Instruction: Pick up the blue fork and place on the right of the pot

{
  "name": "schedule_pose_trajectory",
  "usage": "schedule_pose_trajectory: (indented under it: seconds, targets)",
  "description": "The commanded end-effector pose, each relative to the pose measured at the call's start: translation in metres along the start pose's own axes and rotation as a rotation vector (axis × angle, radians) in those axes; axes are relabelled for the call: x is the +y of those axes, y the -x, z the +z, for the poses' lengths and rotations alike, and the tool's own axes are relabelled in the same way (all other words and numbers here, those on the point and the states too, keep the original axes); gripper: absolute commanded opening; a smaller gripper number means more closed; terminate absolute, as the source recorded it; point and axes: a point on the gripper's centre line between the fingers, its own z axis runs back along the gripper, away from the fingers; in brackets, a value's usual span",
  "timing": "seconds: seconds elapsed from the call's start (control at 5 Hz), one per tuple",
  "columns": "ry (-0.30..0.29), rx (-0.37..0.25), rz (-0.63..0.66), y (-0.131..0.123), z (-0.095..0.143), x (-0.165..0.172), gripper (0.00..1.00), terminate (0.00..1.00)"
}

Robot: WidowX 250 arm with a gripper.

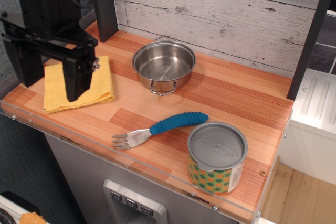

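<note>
The blue fork (160,128) lies flat near the front of the wooden counter, its blue ribbed handle pointing right and its silver tines pointing left. The shiny steel pot (163,66) stands empty behind it, toward the back wall. My gripper (50,86) hangs at the far left above a yellow cloth, well away from the fork and the pot. Its two black fingers (76,80) stand wide apart with nothing between them.
A folded yellow cloth (100,82) lies at the left under the gripper. A can with a grey lid and green-orange label (217,157) stands at the front right, close to the fork handle's end. Dark posts stand at the back left (104,3) and right (310,40). The counter's front edge (131,169) is near the fork.
</note>
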Motion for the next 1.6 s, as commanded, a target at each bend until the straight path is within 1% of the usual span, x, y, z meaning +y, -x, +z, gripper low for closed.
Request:
schedule_pose_trajectory:
  seconds: [0.0, 0.2, 0.4, 0.6, 0.8, 1.2, 1.4]
  targets:
    - [-0.047, -0.086, -0.241, -0.038, -0.011, -0.028, 1.00, 0.00]
    - [-0.116, -0.161, -0.412, -0.055, -0.025, -0.041, 1.00, 0.00]
    - [-0.137, -0.205, -0.596, -0.070, -0.038, -0.050, 1.00, 0.00]
    - [-0.099, -0.228, -0.680, -0.080, -0.048, -0.060, 1.00, 0.00]
    - [-0.048, -0.245, -0.777, -0.086, -0.060, -0.075, 1.00, 0.00]
    - [-0.069, -0.234, -0.894, -0.094, -0.072, -0.099, 1.00, 0.00]
    - [-0.060, -0.217, -0.906, -0.098, -0.080, -0.106, 1.00, 0.00]
